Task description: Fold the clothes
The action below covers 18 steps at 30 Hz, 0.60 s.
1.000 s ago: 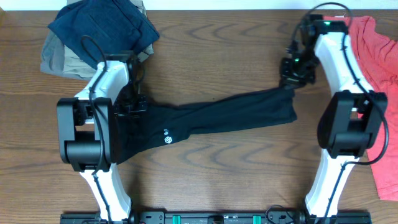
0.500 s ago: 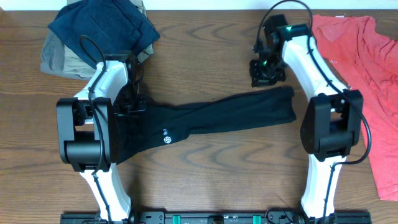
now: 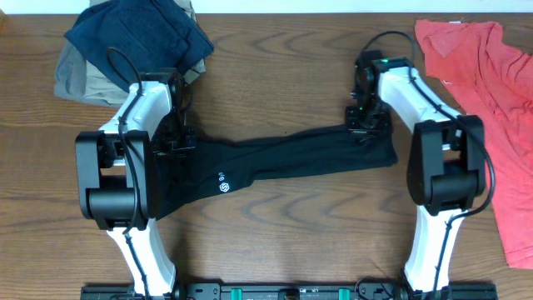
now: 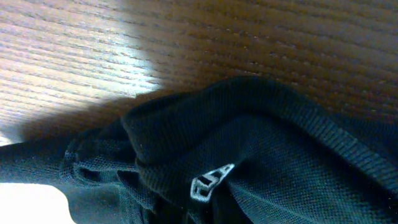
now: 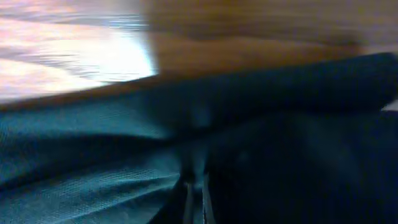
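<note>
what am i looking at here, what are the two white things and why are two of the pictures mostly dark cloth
The two white things are robot arms that stand at the near edge of a wooden table. The wide picture comes from a camera above the table. The two close-ups come from small cameras on the arms' wrists, so near the cloth that it fills much of the view. A long black garment with a small white logo lies stretched across the table. The left hand is shut on its wide end, where the left wrist view shows bunched fabric. The right hand is shut on its narrow end. Off to the sides lie a navy garment on a khaki garment, and a coral-red shirt. Neither hand touches them.
</note>
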Each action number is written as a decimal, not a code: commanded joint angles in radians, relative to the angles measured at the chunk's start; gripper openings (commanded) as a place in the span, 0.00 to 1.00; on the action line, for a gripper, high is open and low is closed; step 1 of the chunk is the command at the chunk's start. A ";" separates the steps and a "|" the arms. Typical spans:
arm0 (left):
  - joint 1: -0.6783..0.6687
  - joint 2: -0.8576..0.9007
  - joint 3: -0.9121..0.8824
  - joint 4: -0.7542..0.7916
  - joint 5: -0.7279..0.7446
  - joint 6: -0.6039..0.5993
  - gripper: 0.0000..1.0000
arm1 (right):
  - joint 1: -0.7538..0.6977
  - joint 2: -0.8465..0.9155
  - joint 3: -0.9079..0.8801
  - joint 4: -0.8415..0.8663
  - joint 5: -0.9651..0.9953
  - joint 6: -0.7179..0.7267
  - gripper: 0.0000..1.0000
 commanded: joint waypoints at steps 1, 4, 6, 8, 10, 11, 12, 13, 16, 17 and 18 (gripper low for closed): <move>0.008 0.023 -0.011 0.002 -0.028 -0.010 0.06 | -0.063 0.015 -0.044 -0.010 0.089 0.056 0.02; 0.020 0.023 -0.011 0.002 -0.028 -0.008 0.06 | -0.103 0.014 -0.043 -0.040 0.114 0.092 0.01; 0.032 0.023 -0.011 0.001 -0.027 -0.009 0.06 | -0.124 0.013 -0.038 -0.059 0.120 0.101 0.01; 0.044 0.022 -0.011 -0.002 -0.027 -0.009 0.06 | -0.146 0.013 -0.029 -0.083 0.120 0.101 0.01; 0.054 0.017 -0.010 -0.003 -0.027 -0.009 0.06 | -0.161 0.013 -0.023 -0.099 0.120 0.101 0.01; 0.059 0.012 -0.010 -0.004 -0.027 -0.009 0.06 | -0.168 0.012 -0.019 -0.106 0.121 0.101 0.01; 0.061 0.006 -0.010 -0.006 -0.027 -0.009 0.06 | -0.172 0.012 -0.016 -0.114 0.128 0.101 0.01; 0.062 -0.003 -0.008 -0.011 -0.027 -0.009 0.06 | -0.174 0.012 -0.013 -0.123 0.138 0.101 0.02; 0.061 -0.039 0.000 -0.029 -0.027 -0.009 0.06 | -0.175 0.012 0.000 -0.150 0.178 0.117 0.01; 0.061 -0.054 0.002 -0.037 -0.027 -0.009 0.06 | -0.175 0.012 0.006 -0.159 0.191 0.129 0.01; 0.061 -0.069 0.002 -0.044 -0.026 -0.009 0.06 | -0.175 0.012 0.012 -0.169 0.200 0.137 0.01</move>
